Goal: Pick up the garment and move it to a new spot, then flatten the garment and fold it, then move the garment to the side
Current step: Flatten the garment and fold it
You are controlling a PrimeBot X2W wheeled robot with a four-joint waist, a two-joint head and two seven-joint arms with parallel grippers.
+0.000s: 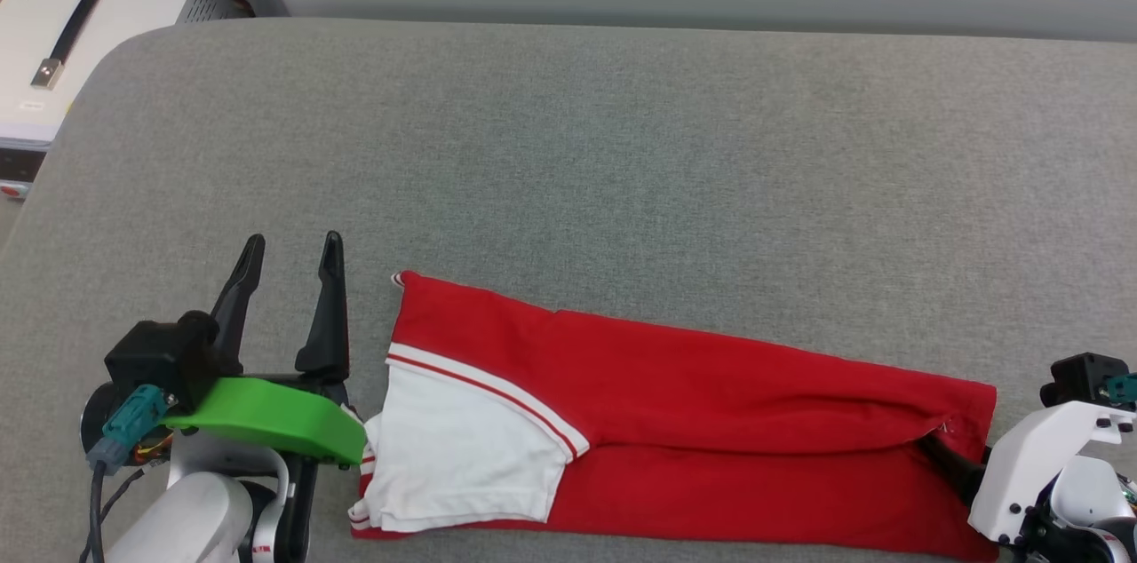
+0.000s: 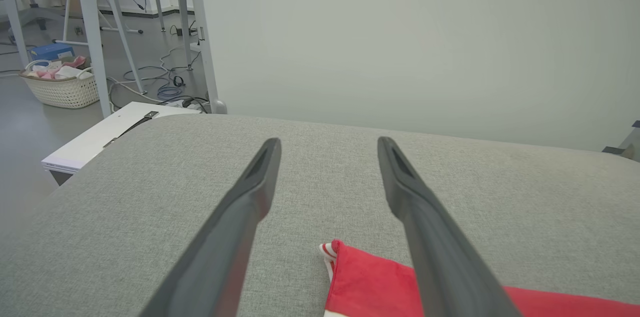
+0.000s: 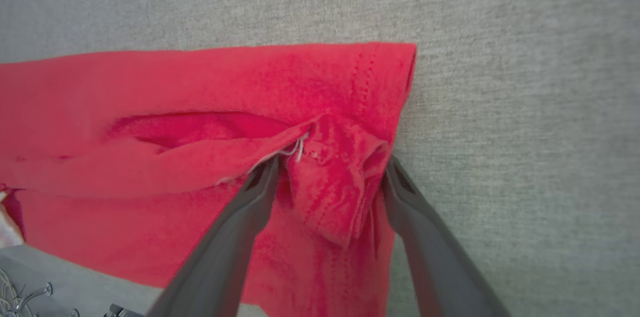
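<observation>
Looks mid-fold: shirt (image 1: pixel 675 403) lies doubled lengthwise at the table's (image 1: pixel 622 146) near edge. Left gripper (image 1: pixel 294 237) spread, empty; right gripper (image 3: pixel 332 162) spread, hem bunched between its fingers (image 3: pixel 240 227). You'll want to pinch there next, then fold crosswise.

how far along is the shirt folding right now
Done: the garment lies on the grey table folded lengthwise into a long strip, white sleeve on top. In hand: the right claw stands open with the hem bunched between its fingers; the left claw is open beside the sleeve end. Left: probably a crosswise fold, then moving it aside.
</observation>
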